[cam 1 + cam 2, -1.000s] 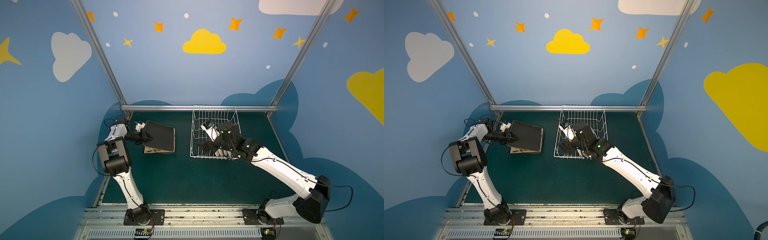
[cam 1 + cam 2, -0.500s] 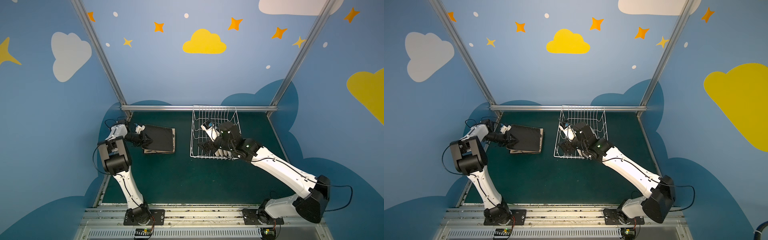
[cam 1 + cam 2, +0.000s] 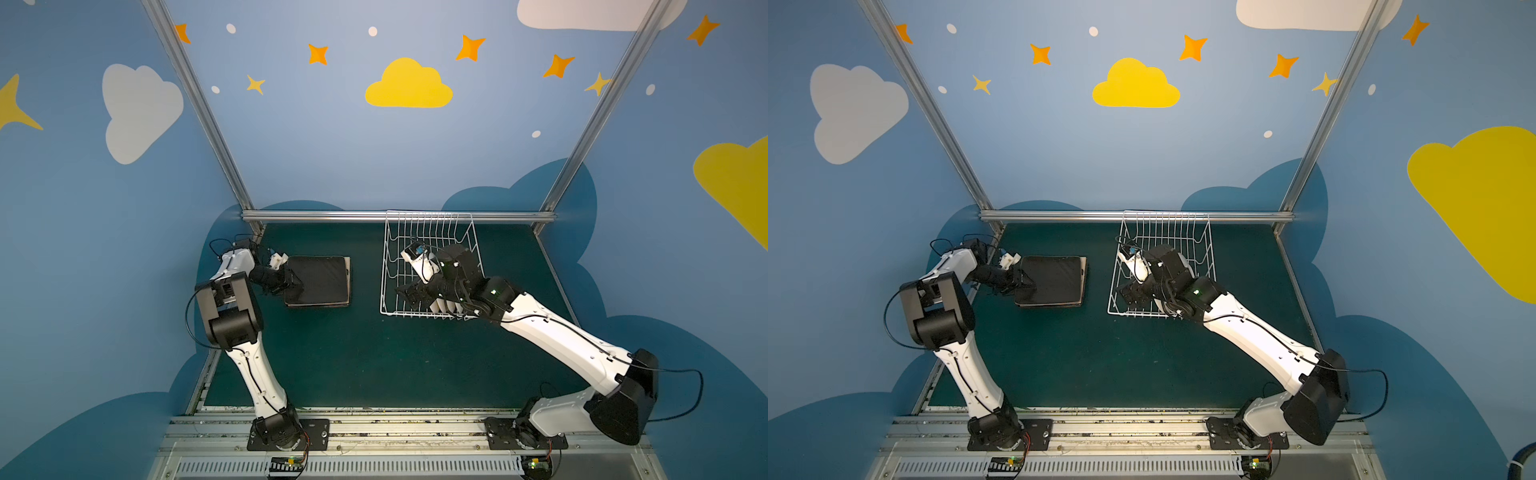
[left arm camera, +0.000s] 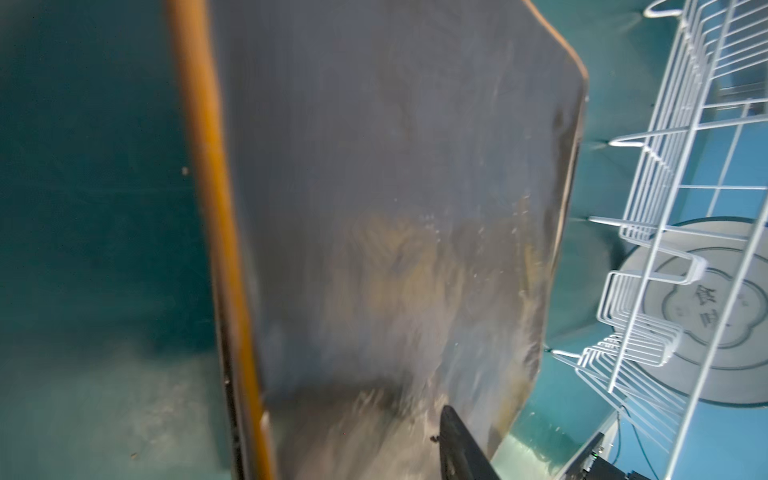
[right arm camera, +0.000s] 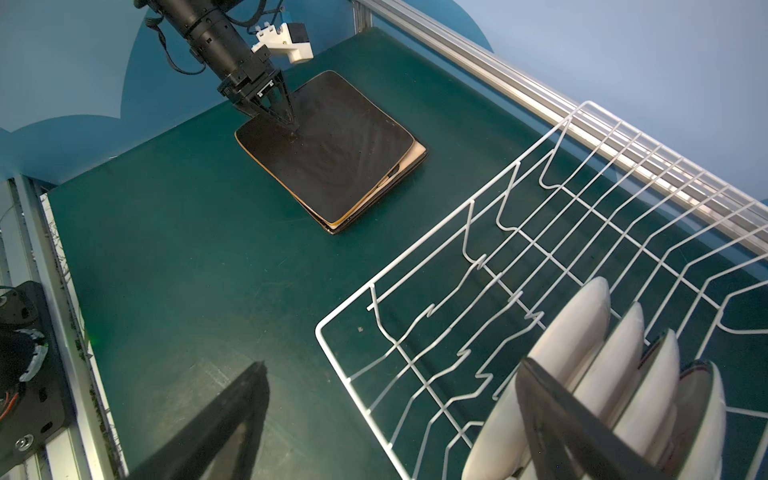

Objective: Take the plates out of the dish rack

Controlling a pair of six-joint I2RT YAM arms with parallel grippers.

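The left claw (image 5: 291,124) has its tips down on the black back of the top square plate, at the near corner of the stack of square plates (image 5: 332,158) that lies flat on the surface (image 5: 187,249) and stretches away beyond its tips. The fingers make a narrow V. From this angle I cannot tell whether they pinch the plate's edge or merely rest on it.

The right claw (image 5: 390,363) hangs wide open and empty over the near end of the dish rack (image 5: 469,203). One finger is above the bare surface outside the rack wall. The other is over the round plates (image 5: 623,353), which stand on edge in a close row directly below it.

The step in hand looks like letting the square plate go. To do it well, the left claw should spread fully, then back off along its own line or lift clear. A sideways drag would likely slide the top plate, which already sits slightly askew on the one beneath. The right claw should shift until the nearest round plate's rim sits between its fingers, then pull straight up along the prongs.
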